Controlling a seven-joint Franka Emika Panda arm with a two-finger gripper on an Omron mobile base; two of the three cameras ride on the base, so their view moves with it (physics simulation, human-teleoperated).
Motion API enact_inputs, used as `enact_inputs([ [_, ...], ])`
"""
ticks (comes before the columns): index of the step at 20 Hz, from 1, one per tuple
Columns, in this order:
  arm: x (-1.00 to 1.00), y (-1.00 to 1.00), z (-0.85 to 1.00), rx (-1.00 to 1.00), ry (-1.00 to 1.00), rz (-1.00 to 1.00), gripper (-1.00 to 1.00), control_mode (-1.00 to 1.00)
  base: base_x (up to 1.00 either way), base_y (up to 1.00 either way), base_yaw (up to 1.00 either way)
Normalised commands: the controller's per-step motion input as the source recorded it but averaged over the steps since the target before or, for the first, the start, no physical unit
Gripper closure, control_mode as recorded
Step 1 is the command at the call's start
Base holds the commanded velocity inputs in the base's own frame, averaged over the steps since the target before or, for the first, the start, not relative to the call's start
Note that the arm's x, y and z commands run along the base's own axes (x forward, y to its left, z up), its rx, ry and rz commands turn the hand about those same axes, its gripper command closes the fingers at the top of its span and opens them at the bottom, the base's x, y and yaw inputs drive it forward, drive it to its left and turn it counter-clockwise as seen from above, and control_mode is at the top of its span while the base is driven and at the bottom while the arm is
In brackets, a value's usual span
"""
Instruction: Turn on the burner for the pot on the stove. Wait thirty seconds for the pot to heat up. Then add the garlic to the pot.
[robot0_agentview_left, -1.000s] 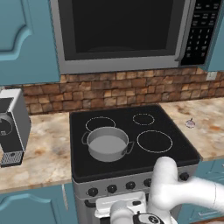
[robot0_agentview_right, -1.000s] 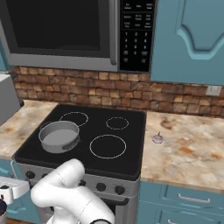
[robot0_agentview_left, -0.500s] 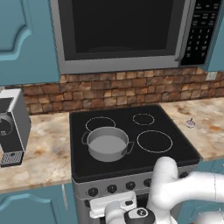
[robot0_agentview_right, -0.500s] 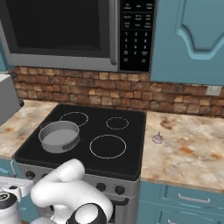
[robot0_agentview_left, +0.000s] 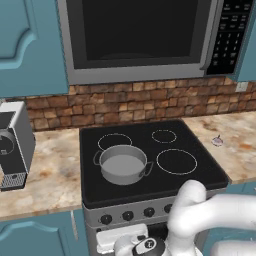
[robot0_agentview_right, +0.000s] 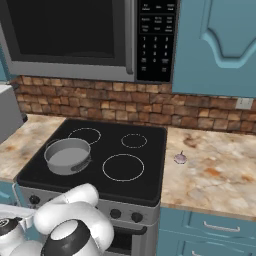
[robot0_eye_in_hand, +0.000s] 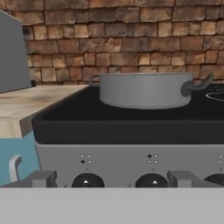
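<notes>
While the gripper (robot0_eye_in_hand: 111, 180) gapes wide by the knobs (robot0_eye_in_hand: 86, 180), pot (robot0_agentview_left: 123, 164) empty on stove (robot0_agentview_left: 200, 172).

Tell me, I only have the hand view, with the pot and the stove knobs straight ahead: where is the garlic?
Observer: The garlic lies on the counter to the right of the stove, well apart from the pot.
Operator: Is anything in the pot already?
Observer: No. Seen from above in the base views, its inside is bare grey metal.
Operator: Which burner is it on?
Observer: The front left one. The other three rings have nothing on them.
</notes>
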Motion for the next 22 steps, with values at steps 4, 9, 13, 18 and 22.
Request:
enact_inputs([
  [4,0.04,0.17,0.00,-0.01,-0.06,0.00,-1.00,-1.00,0.00,0.00,0.00],
  [9,0.23,0.02,-0.06,0.00,-0.01,0.00,-1.00,-1.00,0.00,0.00,0.00],
  [13,0.36,0.00,-0.08,0.00,0.00,0.00,-1.00,-1.00,0.00,0.00,0.00],
  [18,0.36,0.00,-0.15,0.00,0.00,0.00,-1.00,-1.00,0.00,0.00,0.00],
  [22,0.15,0.00,-0.27,0.00,0.00,0.00,-1.00,-1.00,0.00,0.00,0.00],
])
